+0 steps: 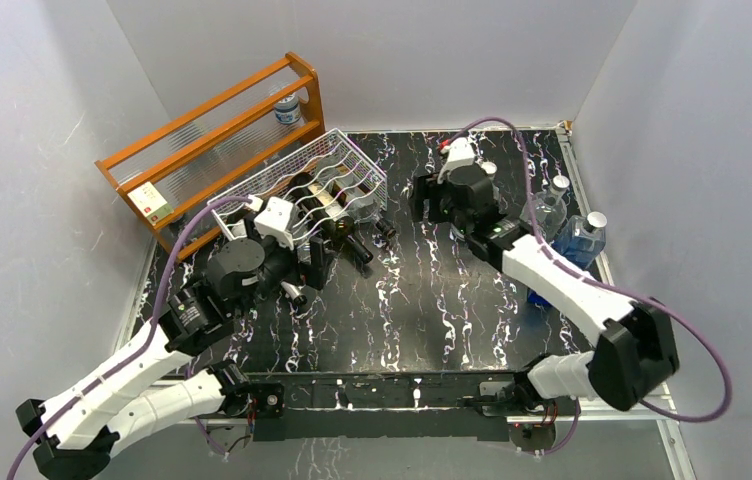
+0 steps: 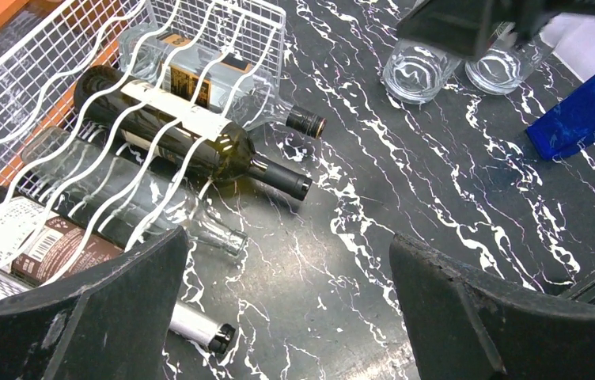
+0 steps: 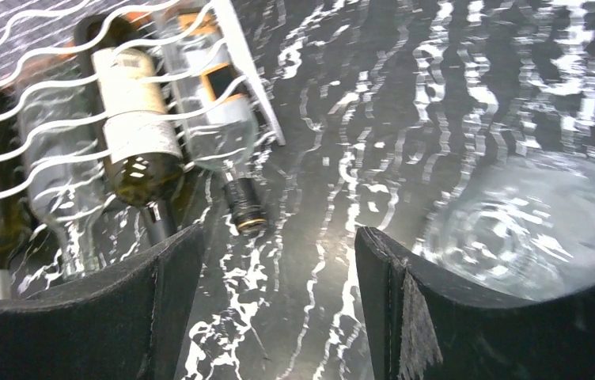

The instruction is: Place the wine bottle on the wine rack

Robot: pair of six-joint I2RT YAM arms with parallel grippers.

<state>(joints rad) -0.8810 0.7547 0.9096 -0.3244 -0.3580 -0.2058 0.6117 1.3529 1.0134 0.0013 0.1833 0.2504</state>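
left gripper (image 2: pixel 286 249) gapes wide, empty, near the rack (image 1: pixel 304 170). wrist views show the bottle (image 3: pixel 217 107) lying in the rack's rightmost cradle, neck poking out — overhead it's hard to make out. right gripper (image 3: pixel 278 237) stands parted, holding nothing.

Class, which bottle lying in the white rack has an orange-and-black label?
The clear bottle with the gold-banded cap; the others bear white or brown labels, or none.

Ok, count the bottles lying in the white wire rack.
4 in the rack, side by side, far to near: clear orange-labelled bottle, dark cream-labelled bottle, unlabelled clear bottle, brown-labelled bottle. More may be hidden.
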